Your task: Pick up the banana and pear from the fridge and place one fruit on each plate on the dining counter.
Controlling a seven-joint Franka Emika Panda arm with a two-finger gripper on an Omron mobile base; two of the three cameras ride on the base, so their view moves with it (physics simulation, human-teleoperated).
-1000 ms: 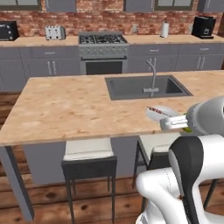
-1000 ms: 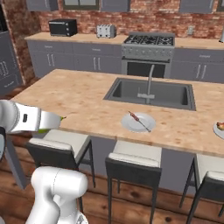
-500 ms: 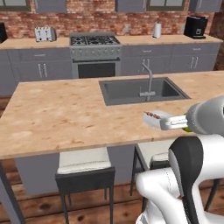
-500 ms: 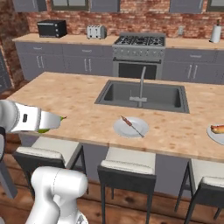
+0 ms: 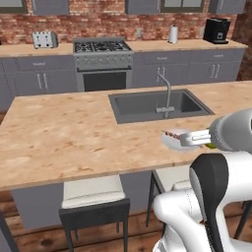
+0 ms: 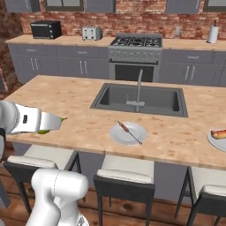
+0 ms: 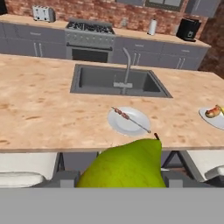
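Observation:
My gripper (image 7: 122,179) is shut on the yellow-green pear (image 7: 127,164), which bulges up large at the bottom of the hand view. From the right base view the gripper (image 6: 53,122) holds the pear (image 6: 45,131) over the near edge of the dining counter (image 6: 66,101), left of the plate (image 6: 119,137) that carries a thin brown skewer. That plate (image 7: 118,124) lies just ahead of the pear, in front of the sink. A second plate (image 7: 209,119) at the far right bears a brown food item with a yellow bit cut off by the frame edge. The fridge is out of view.
The inset grey sink (image 5: 155,106) with its faucet (image 5: 167,96) sits mid-counter behind the skewer plate (image 5: 170,142). Cushioned stools (image 6: 126,170) stand under the near edge. The stove (image 5: 102,47) and wall counter run along the brick back wall.
The whole scene has slid left and come nearer in both base views, so the base has driven up toward the dining counter, turning a little right. The pear stays in the shut gripper.

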